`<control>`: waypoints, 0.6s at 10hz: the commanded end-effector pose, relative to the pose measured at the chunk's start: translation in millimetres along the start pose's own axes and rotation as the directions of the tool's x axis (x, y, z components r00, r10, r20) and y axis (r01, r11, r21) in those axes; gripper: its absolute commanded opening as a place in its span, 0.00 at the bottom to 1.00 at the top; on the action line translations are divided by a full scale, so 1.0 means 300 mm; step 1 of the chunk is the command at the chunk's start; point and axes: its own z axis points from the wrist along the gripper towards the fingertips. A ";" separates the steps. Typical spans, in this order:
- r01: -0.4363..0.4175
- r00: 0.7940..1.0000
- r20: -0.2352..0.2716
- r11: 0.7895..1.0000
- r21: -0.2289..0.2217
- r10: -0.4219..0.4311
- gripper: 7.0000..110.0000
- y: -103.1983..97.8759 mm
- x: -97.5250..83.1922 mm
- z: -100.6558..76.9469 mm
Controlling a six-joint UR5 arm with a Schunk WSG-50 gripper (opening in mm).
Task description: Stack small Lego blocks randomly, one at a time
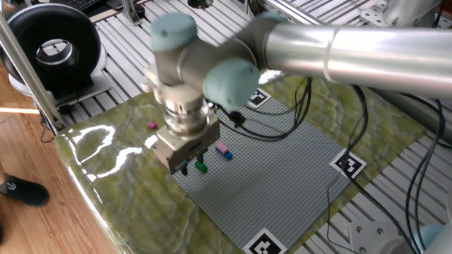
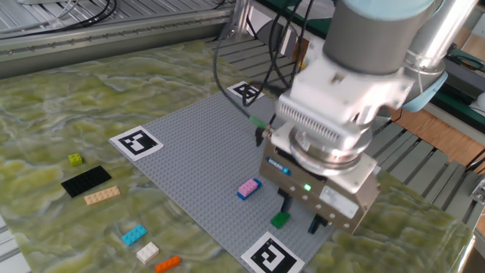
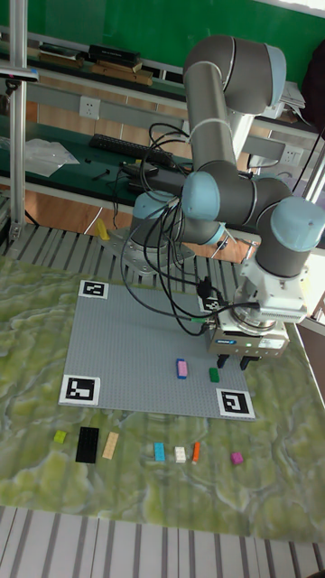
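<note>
A green small Lego block (image 2: 280,220) (image 1: 201,167) (image 3: 214,374) sits on the grey baseplate (image 2: 189,152) near its front edge. My gripper (image 2: 301,214) (image 1: 191,164) (image 3: 233,363) hovers just above and beside it, open, with nothing between its fingers. A pink block stacked on a blue one (image 2: 248,188) (image 1: 224,150) (image 3: 181,368) stands a little further in on the plate. Loose off the plate lie cyan (image 2: 133,234), white (image 2: 147,251), orange (image 2: 167,263), tan (image 2: 101,196) and magenta (image 3: 236,458) blocks.
A black flat plate (image 2: 86,180) and a yellow-green brick (image 2: 75,159) lie on the green mat left of the baseplate. Marker tags (image 2: 136,141) (image 2: 270,255) sit at the plate's corners. Cables hang from the arm above the plate's far side.
</note>
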 end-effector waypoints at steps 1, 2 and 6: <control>0.004 1.000 -0.017 1.000 -0.011 -0.004 0.36 0.021 -0.042 -0.136; -0.018 1.000 0.019 0.999 -0.045 0.018 0.36 0.033 -0.095 -0.163; -0.040 0.980 0.192 0.999 -0.014 0.042 0.15 -0.035 -0.315 -0.176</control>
